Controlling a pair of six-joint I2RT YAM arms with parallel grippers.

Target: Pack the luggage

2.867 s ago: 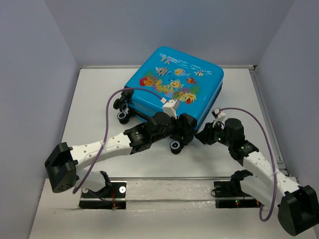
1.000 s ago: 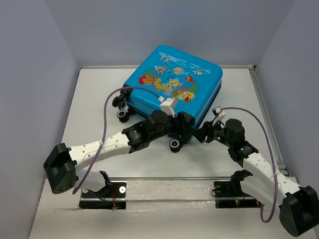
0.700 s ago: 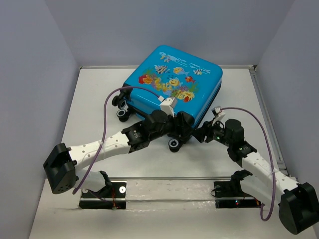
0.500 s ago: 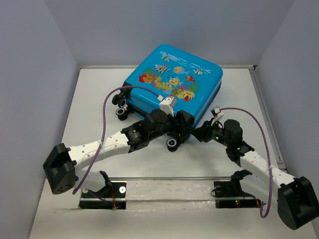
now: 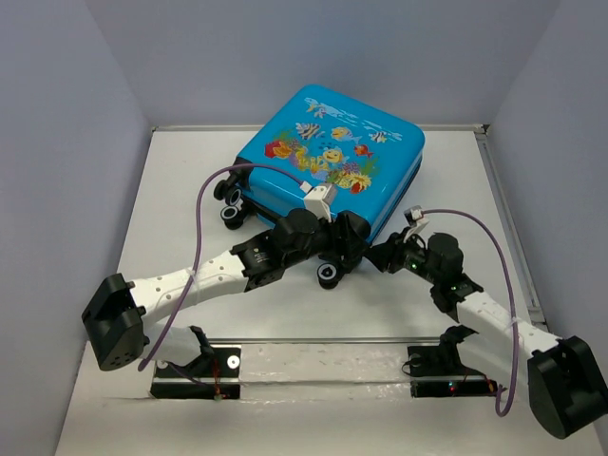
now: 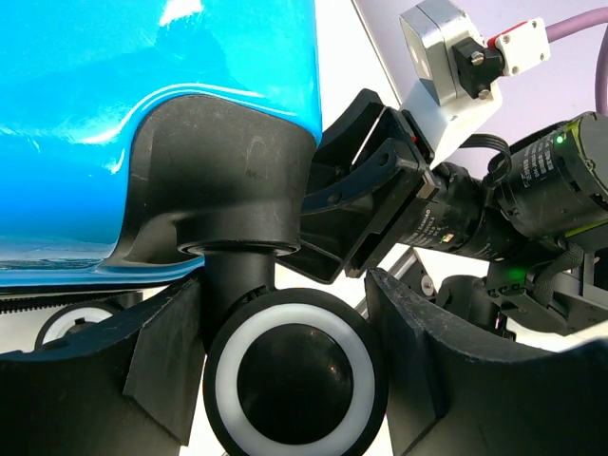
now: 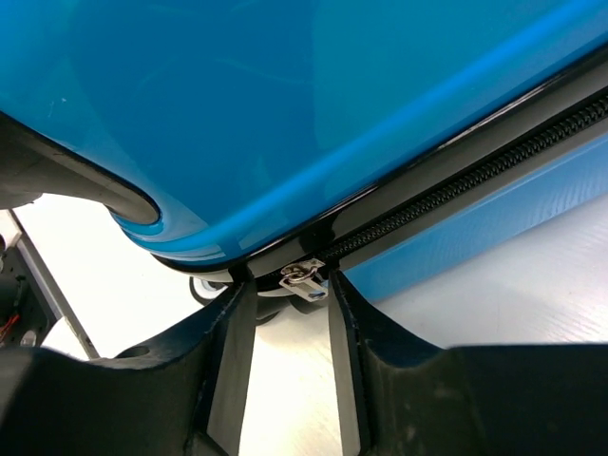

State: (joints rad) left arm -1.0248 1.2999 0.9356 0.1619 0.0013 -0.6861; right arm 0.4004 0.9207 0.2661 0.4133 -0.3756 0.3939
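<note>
Two robot arms meet at the near corner of the luggage [image 5: 332, 161], which lies closed, fish print up, at the back of the table [image 5: 171, 209].

The left gripper [image 6: 285, 380] straddles a wheel [image 6: 294, 375], jaws apart. The right gripper [image 7: 285, 294] brackets the zipper pull [image 7: 302, 276]; whether it pinches, I cannot tell. The glossy shell looks stiff and slippery, so the pull and wheel seem better holds.

The blue suitcase shell [image 7: 285, 104] fills the upper part of the right wrist view, glossy and curved at its corner. Along its lower edge runs a black zipper [image 7: 475, 180], slanting up toward the right, with a second blue shell half [image 7: 494, 237] below it. A small silver zipper pull [image 7: 302, 277] sits at the corner, right between the tips of the right gripper [image 7: 285, 290]; its two black fingers [image 7: 233, 342] stand narrowly apart on either side of the pull. Beneath lies the white table [image 7: 532, 313].
</note>
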